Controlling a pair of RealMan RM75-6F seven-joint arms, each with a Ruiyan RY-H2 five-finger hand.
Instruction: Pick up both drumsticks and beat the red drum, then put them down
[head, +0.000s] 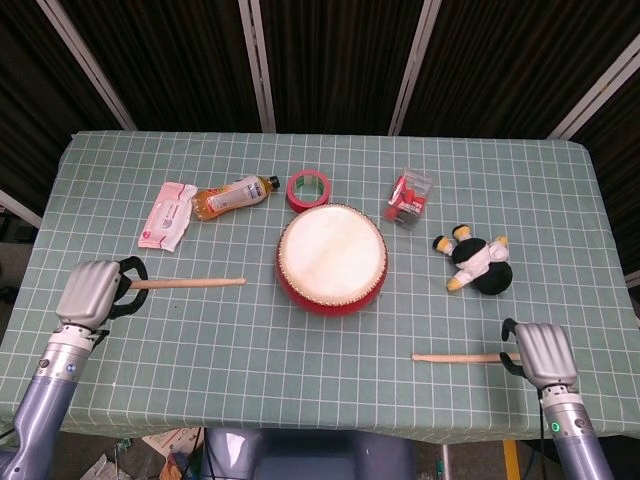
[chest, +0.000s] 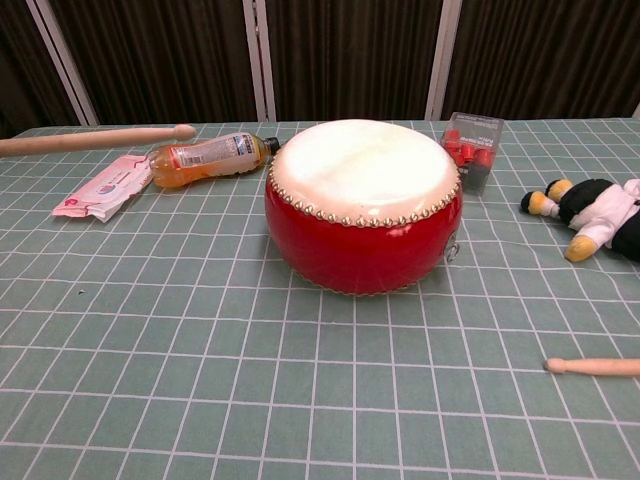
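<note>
Drumstick clamped in left hand; right hand fingers curled at second drumstick, grip unclear.

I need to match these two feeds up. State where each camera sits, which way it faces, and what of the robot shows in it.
Head view: sits high, looks steeply down on the whole table; shows the left robot hand holding a drumstick, and the right robot hand at the second drumstick.
Chest view: sits low at the table's near edge, faces forward across it at the red drum; no robot part shows.
Shared: drum, both drumsticks, bottle, plush toy.
</note>
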